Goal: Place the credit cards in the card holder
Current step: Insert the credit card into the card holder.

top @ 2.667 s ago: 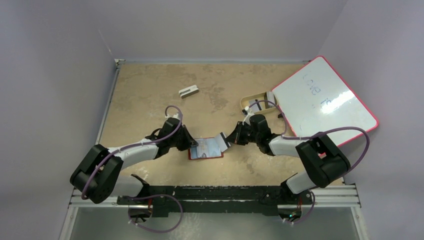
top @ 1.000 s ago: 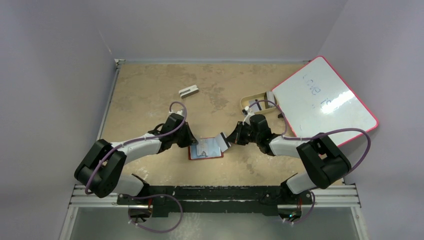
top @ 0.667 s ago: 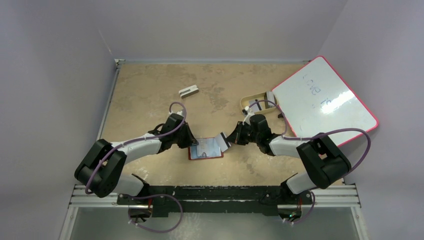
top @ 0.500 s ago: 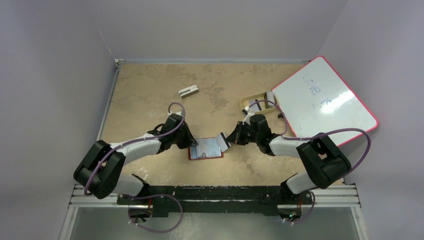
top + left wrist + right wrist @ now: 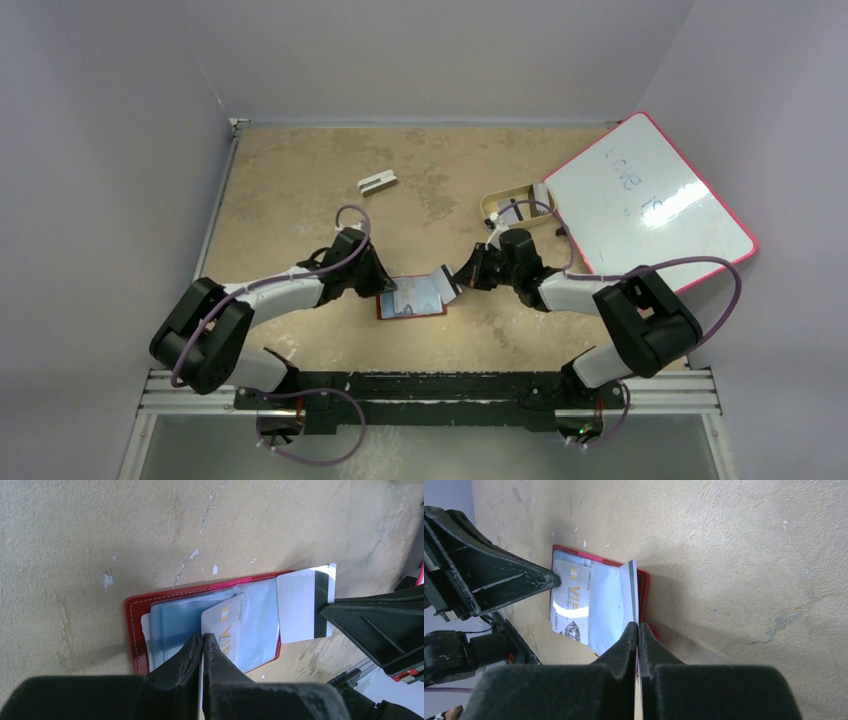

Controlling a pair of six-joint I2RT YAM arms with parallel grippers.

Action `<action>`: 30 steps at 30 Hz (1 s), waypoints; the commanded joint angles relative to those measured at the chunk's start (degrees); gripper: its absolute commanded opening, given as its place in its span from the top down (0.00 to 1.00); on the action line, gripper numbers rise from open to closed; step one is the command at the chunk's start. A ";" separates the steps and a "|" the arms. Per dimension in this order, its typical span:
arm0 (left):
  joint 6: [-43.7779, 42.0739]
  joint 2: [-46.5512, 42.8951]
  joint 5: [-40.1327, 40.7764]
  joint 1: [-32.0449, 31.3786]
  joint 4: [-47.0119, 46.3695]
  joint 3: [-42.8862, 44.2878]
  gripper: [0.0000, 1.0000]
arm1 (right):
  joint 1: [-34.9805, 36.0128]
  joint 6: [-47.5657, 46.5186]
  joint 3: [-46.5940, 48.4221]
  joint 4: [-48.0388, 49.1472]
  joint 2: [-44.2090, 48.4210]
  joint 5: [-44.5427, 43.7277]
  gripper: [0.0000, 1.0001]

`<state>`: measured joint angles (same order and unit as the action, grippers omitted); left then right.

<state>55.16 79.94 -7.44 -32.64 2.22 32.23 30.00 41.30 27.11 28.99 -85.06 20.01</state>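
The red card holder (image 5: 411,299) lies open on the table between my grippers, its pale blue sleeves up; it also shows in the left wrist view (image 5: 134,630) and the right wrist view (image 5: 644,587). My left gripper (image 5: 204,639) is shut on the edge of a silver VIP card (image 5: 227,625) that lies partly under a sleeve. My right gripper (image 5: 637,626) is shut on a white card with a black stripe (image 5: 300,605), held at the holder's right edge. More cards (image 5: 512,211) lie in the tan tray.
The tan oval tray (image 5: 497,197) stands behind the right gripper. A whiteboard with a red rim (image 5: 645,200) leans at the right. A small grey-white block (image 5: 377,182) lies at the back left. Walls close in the table.
The left arm has shifted slightly at the holder's left edge. The holder, the striped card and the right arm stay as they were.
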 commanded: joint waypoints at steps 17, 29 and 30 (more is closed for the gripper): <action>5.01 1.13 0.67 -0.97 -14.81 -5.59 1.00 | 0.41 1.03 0.65 0.15 1.36 -1.58 1.00; 5.27 -0.78 4.01 -2.59 -9.49 -2.98 0.84 | 0.35 0.44 1.33 -7.19 9.38 -5.92 1.00; 5.31 -1.10 4.01 -2.60 -9.12 -2.89 0.82 | 0.33 0.52 1.10 -7.12 9.38 -5.80 1.00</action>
<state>60.51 80.95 -5.54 -34.96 -9.06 27.57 30.06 42.37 27.11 23.68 -76.79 16.78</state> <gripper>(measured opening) 0.148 0.005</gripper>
